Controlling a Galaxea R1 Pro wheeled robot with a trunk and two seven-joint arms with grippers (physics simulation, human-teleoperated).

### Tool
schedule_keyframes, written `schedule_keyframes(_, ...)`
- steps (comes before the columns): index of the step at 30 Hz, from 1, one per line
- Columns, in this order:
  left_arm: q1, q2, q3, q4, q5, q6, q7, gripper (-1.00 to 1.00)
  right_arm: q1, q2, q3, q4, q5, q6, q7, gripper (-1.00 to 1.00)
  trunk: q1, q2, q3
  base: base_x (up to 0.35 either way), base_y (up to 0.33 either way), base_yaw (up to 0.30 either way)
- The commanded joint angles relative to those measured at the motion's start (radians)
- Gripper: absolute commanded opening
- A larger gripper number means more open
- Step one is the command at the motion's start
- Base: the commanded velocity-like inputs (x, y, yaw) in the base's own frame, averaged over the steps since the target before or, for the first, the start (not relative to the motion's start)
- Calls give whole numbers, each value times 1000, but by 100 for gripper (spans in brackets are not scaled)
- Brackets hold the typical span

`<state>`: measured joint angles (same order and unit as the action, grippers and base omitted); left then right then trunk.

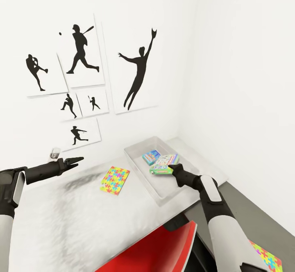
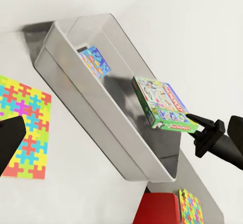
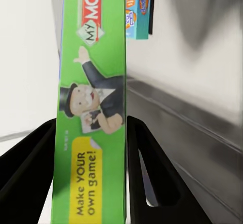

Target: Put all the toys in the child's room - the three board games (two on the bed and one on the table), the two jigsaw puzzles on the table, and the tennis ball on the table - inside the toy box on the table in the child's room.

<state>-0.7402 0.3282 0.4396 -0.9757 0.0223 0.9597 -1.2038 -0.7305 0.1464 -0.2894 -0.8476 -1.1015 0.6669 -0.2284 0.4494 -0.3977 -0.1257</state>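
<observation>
The right gripper (image 1: pixel 171 168) pinches a green Monopoly game box (image 2: pixel 163 104) by 1 narrow end, its 2 black fingers (image 3: pixel 147 173) pressed against the box's broad faces. The box hangs over the toy box (image 1: pixel 141 167), tilted, its long axis running from the gripper toward the far wall; in the left wrist view its printed top face is turned up and its green side, lettered "MONOPOLY", faces the camera. The right wrist view shows that glossy card edge close up: a top-hatted cartoon man and a yellow label reading "Make YOUR own game!".

The toy box is a shallow rectangular bin of translucent pale grey plastic with sloping walls and a rim, its long side running away toward the room's corner. Inside it lies 1 smaller, mostly blue board game (image 1: pixel 150 156), flat on the floor of the bin near the far end.

On the pale, matt table (image 1: pixel 73 223), just beside the bin, lies 1 thin square jigsaw puzzle (image 1: pixel 115 180) of interlocking bright pieces. A 2nd jigsaw puzzle (image 1: pixel 266 257) lies on the floor past a red chair (image 1: pixel 164 249).

The left gripper (image 1: pixel 78 160) hovers over the table near the wall, fingers spread apart on nothing.
</observation>
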Motion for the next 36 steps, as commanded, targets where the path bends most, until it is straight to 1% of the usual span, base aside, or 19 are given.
schedule_keyframes(1, -1, 0, 1, 0, 2, 10, -2, 100, -1, 1, -5, -1, -12, 4, -10, -100, 1, -2, -2, 0, 0, 0)
schedule_keyframes(9, -1, 0, 1, 0, 2, 10, -3, 100, 0, -2, -8, 20, -12, 6, -5, -100, 1, -2, -2, 0, 0, 0)
schedule_keyframes(19, -2, 0, 2, 0, 2, 10, -3, 100, 0, -3, -8, 22, -12, 5, -2, -100, 1, -2, -2, 0, 0, 0)
schedule_keyframes(20, -2, 0, 1, 0, 2, 10, -3, 100, 0, -3, -8, 22, -12, 5, -2, 100, 1, -2, -2, 0, 0, 0)
schedule_keyframes(36, -1, 0, 1, 0, 2, 9, -3, 100, 0, -4, -10, 22, -13, 5, -2, 100, 1, -2, -2, 0, 0, 0)
